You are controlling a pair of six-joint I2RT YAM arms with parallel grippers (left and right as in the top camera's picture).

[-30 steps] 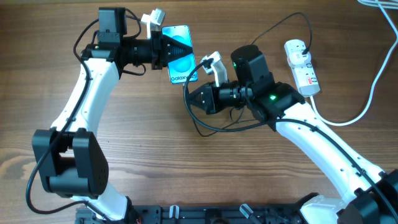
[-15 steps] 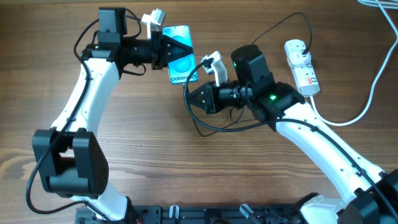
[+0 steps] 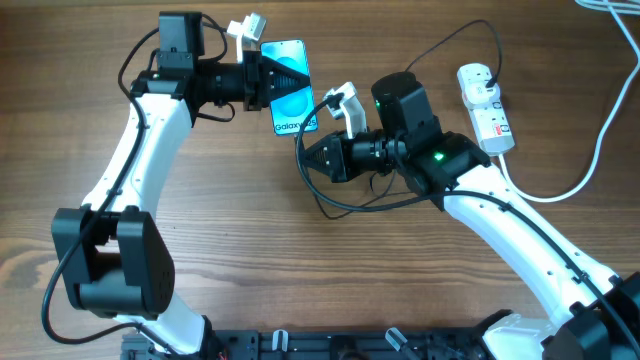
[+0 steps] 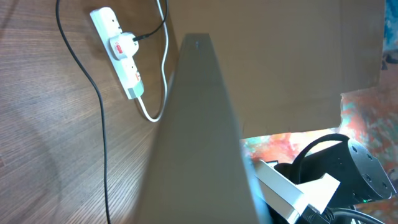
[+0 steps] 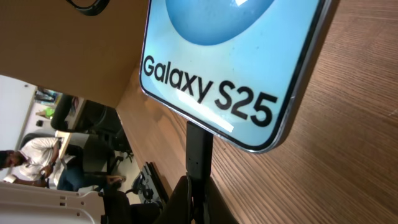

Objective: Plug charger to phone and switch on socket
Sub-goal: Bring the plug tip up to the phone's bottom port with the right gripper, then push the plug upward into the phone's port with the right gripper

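Nothing is shifting across the overhead views: both arms are holding exactly the pose they had a second ago.

The phone (image 3: 297,106) is held up at about 12 o'clock above the table (image 3: 200,250), its long axis running roughly 12 to 6, lettered end toward 6. The left gripper (image 3: 272,80) is reaching in from 9 o'clock and looks to be closed tight on the phone's 12 o'clock half, steadying it. In its own wrist view a blurred grey slab is filling the middle, likely the phone edge-on.

The right gripper (image 3: 308,152) is sitting just at the phone's 6 o'clock end, pinching the charger (image 5: 199,152) by its black tip, jaws fully closed on it. Seen from that wrist, the tip is pointing to 12 o'clock and meeting the phone's bottom edge. Whether it is seated in the port, I cannot tell. That line-up of tip to edge is what the coming push is hanging on.

The socket (image 3: 486,104) is lying well apart toward 3 o'clock, nearer the right arm, its switch not yet being pressed.

The screen is reading "Galaxy S25".
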